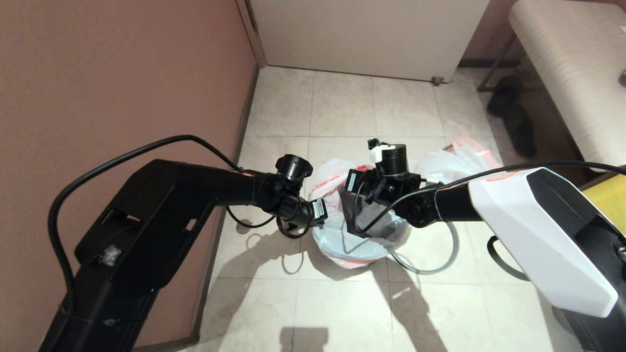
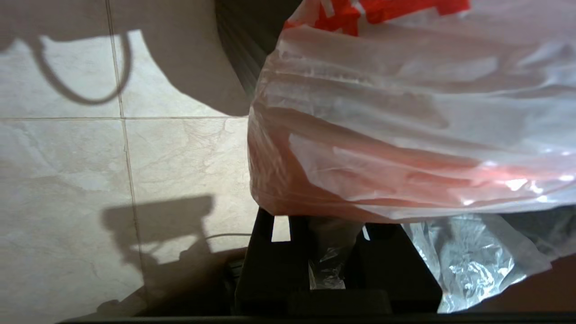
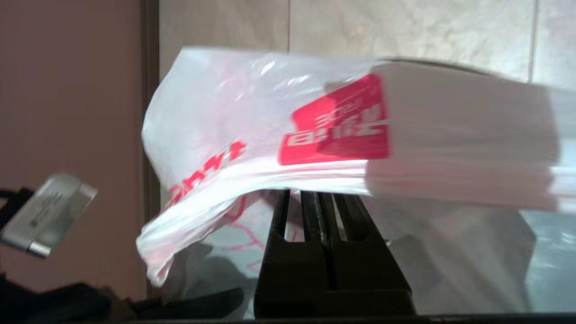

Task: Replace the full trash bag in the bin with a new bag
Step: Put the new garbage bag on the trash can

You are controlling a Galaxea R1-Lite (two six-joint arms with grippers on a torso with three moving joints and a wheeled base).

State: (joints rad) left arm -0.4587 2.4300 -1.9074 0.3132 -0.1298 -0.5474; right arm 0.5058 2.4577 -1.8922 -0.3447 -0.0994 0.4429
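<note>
The new bag (image 1: pixel 337 247), white with red print and a red square logo (image 3: pixel 335 121), is draped over the bin, which stands on the tiled floor between my two arms. Only a strip of the bin's dark ribbed side (image 2: pixel 240 45) shows. My left gripper (image 1: pixel 320 212) (image 2: pixel 330 225) is at the bag's left edge, shut on a bunched fold of its film. My right gripper (image 1: pixel 359 227) (image 3: pixel 321 195) reaches down at the bag's middle, shut on the bag, its tips hidden under the bag's edge. The full trash bag (image 1: pixel 455 159), with pink-red handles, lies behind at the right.
A grey ring (image 1: pixel 452 254) lies on the floor to the right of the bin. A brown wall (image 1: pixel 122 73) runs close on the left and a white panel (image 1: pixel 367 34) closes the back. A bench (image 1: pixel 567 63) with black shoes (image 1: pixel 513 122) under it stands at the right.
</note>
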